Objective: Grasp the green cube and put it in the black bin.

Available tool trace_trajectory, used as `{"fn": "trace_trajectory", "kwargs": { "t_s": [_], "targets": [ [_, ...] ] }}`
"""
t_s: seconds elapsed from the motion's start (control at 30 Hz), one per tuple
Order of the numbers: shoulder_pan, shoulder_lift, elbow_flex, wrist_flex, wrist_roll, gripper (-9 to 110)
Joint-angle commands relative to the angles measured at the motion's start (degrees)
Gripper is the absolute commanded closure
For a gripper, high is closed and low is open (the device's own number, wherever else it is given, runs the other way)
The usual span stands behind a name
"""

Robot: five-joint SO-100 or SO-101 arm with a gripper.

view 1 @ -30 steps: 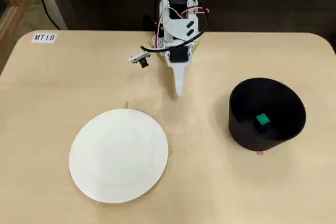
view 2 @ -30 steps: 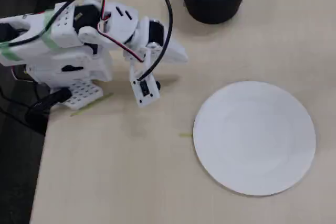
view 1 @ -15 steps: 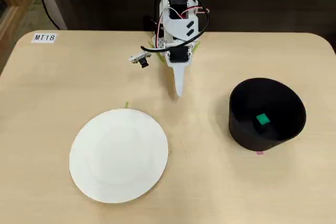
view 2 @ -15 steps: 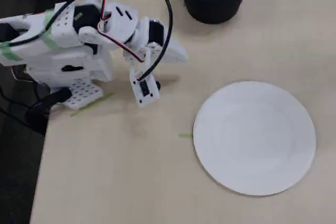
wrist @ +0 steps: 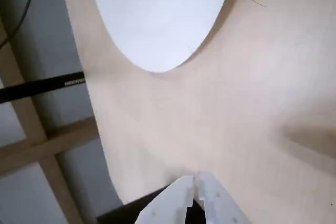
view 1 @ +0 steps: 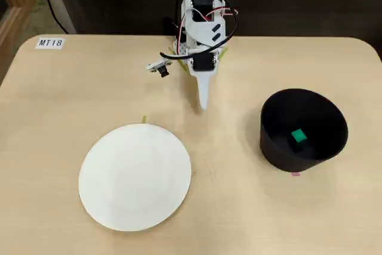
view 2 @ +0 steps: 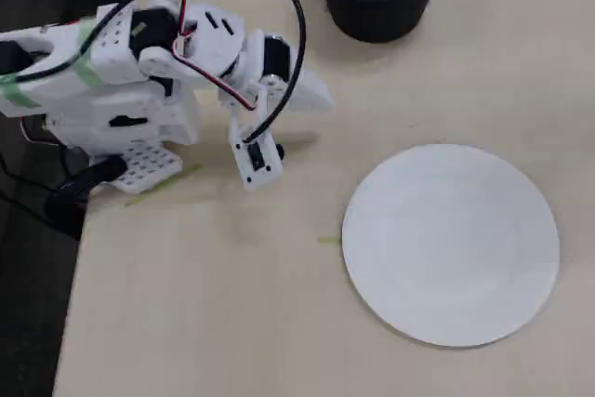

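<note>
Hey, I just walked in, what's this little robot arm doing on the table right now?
Nothing is being handled at the moment. The green cube already sits inside the black bin, so the job looks done. The arm is folded back near its base with its claw shut and empty, pointing down at bare table between the bin and the white plate. The plate has nothing on it.

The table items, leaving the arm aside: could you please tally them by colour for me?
Green: 1, the green cube, inside the bin
Black: 1, the black bin
White: 1, the white plate
Total: 3
</note>
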Motion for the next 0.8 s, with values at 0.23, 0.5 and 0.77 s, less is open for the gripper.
{"fn": "trace_trajectory", "kwargs": {
  "t_s": [0.23,0.5,0.77],
  "targets": [
    [-0.3,0.4,-0.4,0.2,-0.4,101],
    [-0.3,0.4,-0.4,0.2,-0.4,101],
    [-0.3,0.4,-0.4,0.2,-0.4,101]
  ]
}}
